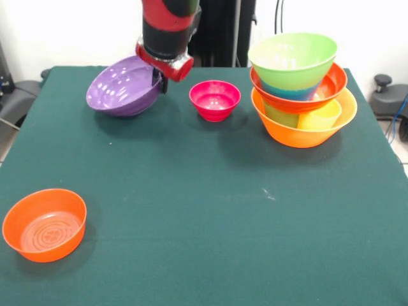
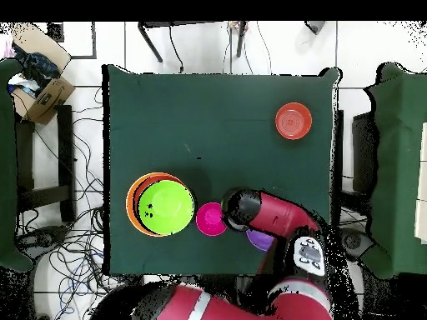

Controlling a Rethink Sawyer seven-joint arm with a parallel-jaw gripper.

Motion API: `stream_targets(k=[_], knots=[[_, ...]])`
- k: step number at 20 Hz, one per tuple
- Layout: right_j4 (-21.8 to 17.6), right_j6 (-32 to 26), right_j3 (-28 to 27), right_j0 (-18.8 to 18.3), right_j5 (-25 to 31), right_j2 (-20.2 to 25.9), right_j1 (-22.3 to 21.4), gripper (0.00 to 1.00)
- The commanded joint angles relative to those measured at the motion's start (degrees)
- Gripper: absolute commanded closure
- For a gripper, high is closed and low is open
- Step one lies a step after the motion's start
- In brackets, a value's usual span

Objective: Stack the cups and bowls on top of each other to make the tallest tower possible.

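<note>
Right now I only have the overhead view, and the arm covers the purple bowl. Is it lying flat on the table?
Observer: No. The purple bowl is tilted, opening toward the front camera, with the gripper holding its rim.
Operator: What's under the lime green bowl?
Observer: A blue bowl, nested in the wide red-orange bowl.
Operator: And below that?
Observer: A yellow cup and a green cup, inside the big orange bowl.

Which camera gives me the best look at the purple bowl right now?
Front view: the purple bowl shows tilted, nearly whole, at the gripper. Overhead, the arm hides most of it; only a purple sliver shows.
</note>
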Motion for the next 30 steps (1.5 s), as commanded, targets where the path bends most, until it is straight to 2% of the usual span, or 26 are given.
stream_targets(k=[1,5,11,20,30], knots=[[-3.0,2.9,0.5,6.2,7.0,-0.1,-10.9,1.0],[-2.1,0.3,-0.3,5.8,11.0,1.2,-14.6,1.0],[-1.6,-1.4,-5.1,6.5,17.6,2.9,-16.6,1.0],[-0.2,1.3,-10.6,8.3,25.3,5.0,-16.7,1.0],[1.6,4.6,-11.4,10.7,24.4,6.1,-15.3,1.0]])
